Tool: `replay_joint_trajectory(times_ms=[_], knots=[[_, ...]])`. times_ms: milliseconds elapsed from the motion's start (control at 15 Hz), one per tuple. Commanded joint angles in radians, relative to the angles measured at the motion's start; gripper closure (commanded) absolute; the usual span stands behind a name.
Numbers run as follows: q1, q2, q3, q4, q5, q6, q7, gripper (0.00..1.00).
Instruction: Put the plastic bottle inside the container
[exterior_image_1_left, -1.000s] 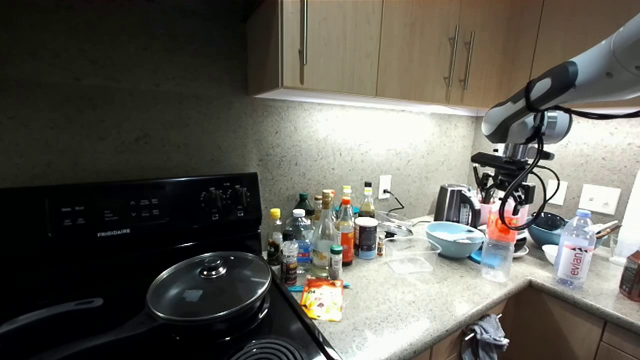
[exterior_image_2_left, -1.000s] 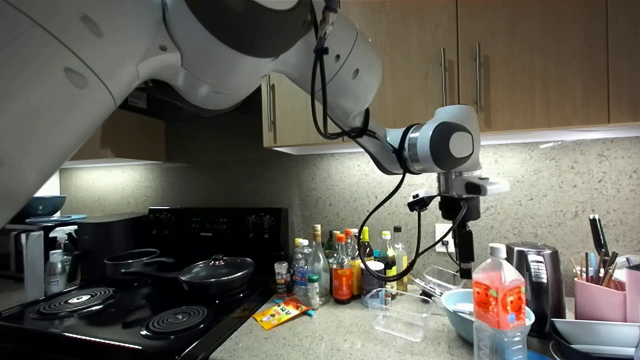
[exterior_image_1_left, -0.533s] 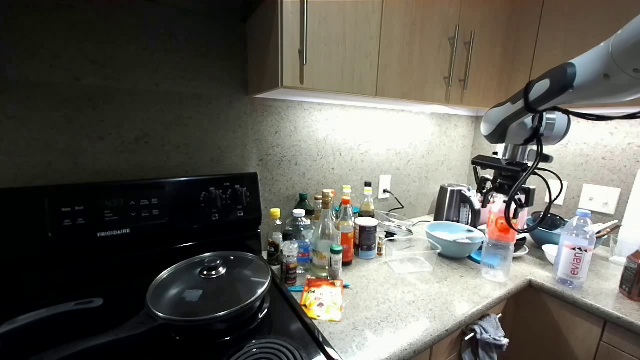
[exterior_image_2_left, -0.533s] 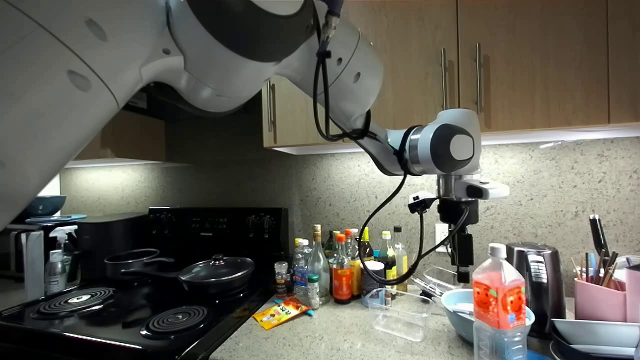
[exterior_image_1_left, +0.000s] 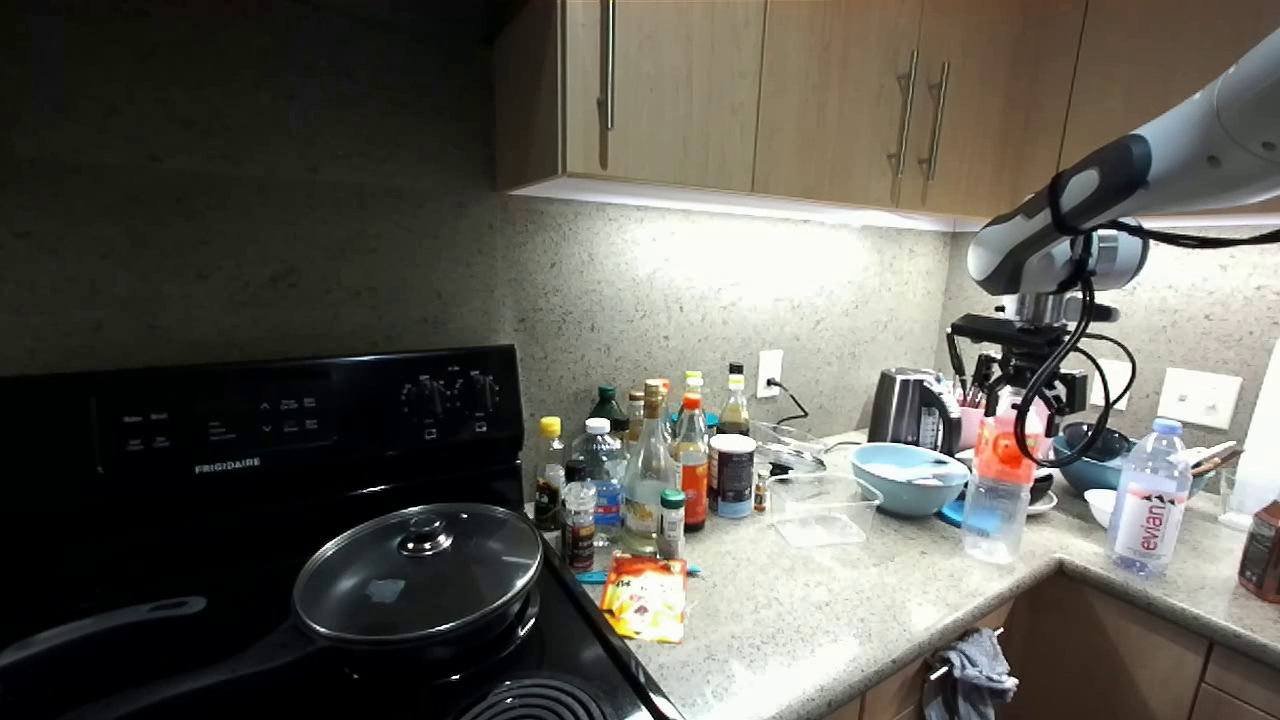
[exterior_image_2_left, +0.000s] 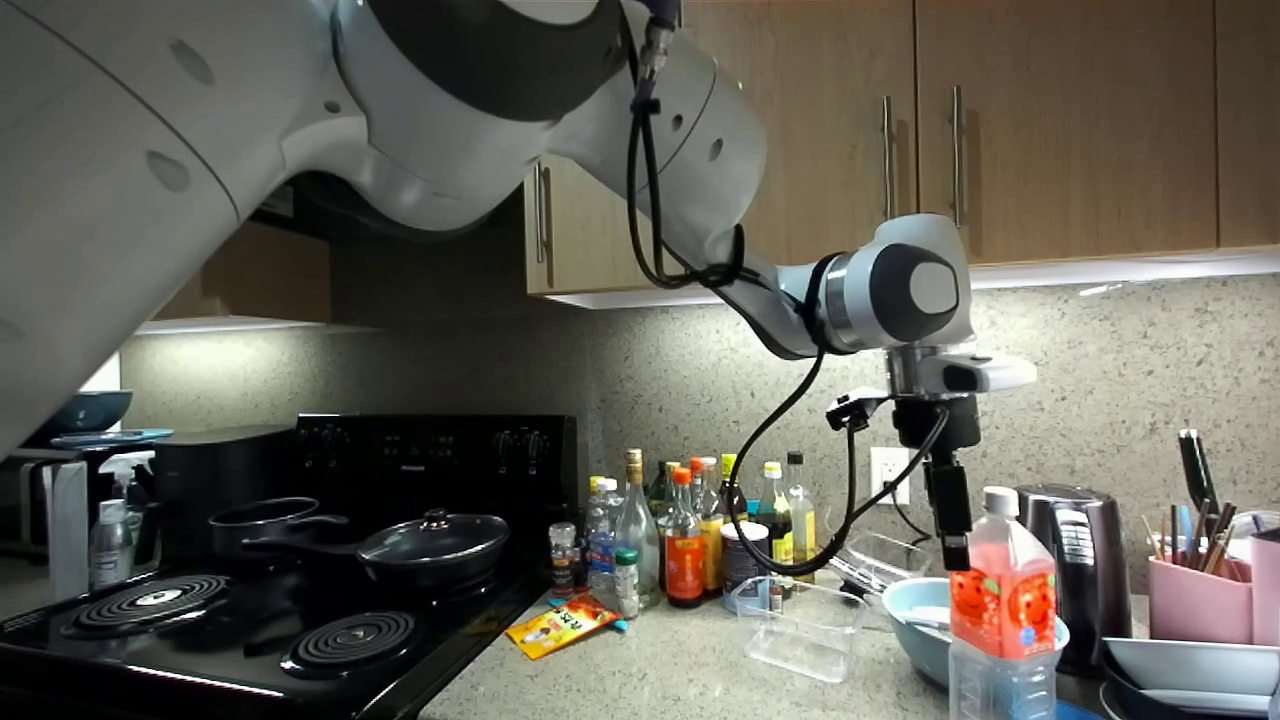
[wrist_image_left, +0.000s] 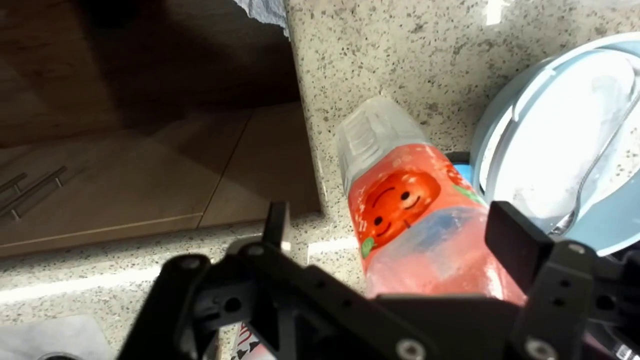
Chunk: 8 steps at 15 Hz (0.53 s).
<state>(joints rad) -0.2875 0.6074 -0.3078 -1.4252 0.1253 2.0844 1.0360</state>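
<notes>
My Franka Panda arm (exterior_image_2_left: 90, 250) is smooth and pale grey-white, rounded at every bend and marked with oval recesses (exterior_image_2_left: 190, 62) and small dark plugs (exterior_image_2_left: 332, 107). A charcoal panel (exterior_image_2_left: 490, 70) sweeps in a curve across one of my links (exterior_image_2_left: 420, 180). My wrist joint (exterior_image_2_left: 925, 232) carries a pale oval cap (exterior_image_2_left: 933, 287) set in a dark surround (exterior_image_2_left: 895, 295), with a silver ring (exterior_image_2_left: 840, 305) beside it. I trail black cables (exterior_image_2_left: 722, 270) in loose loops, cinched by a black tie (exterior_image_2_left: 645, 105), and a silvery connector (exterior_image_2_left: 655, 50) shows at the top of one. Beneath a cylindrical metallic flange (exterior_image_2_left: 903, 372), my Robotiq gripper (wrist_image_left: 395, 232) is black: angular linkages (wrist_image_left: 350, 325), silvery round screw heads (wrist_image_left: 410, 349), and blocky, square-edged fingertips (wrist_image_left: 520, 245) with flat faces.
</notes>
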Motion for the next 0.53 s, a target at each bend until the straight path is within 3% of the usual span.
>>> replay_joint_trajectory(times_ms=[0,200,267,467], knots=[[0.02,-0.007,-0.02,-0.019,-0.036,0.028,0.061,0.0],[0.028,-0.014,-0.016,-0.034,-0.076,0.096,0.021,0.0],[0.005,0.003,-0.003,0.004,-0.045,0.038,0.03,0.0],[0.021,-0.017,-0.01,-0.014,-0.059,0.071,0.05,0.0]])
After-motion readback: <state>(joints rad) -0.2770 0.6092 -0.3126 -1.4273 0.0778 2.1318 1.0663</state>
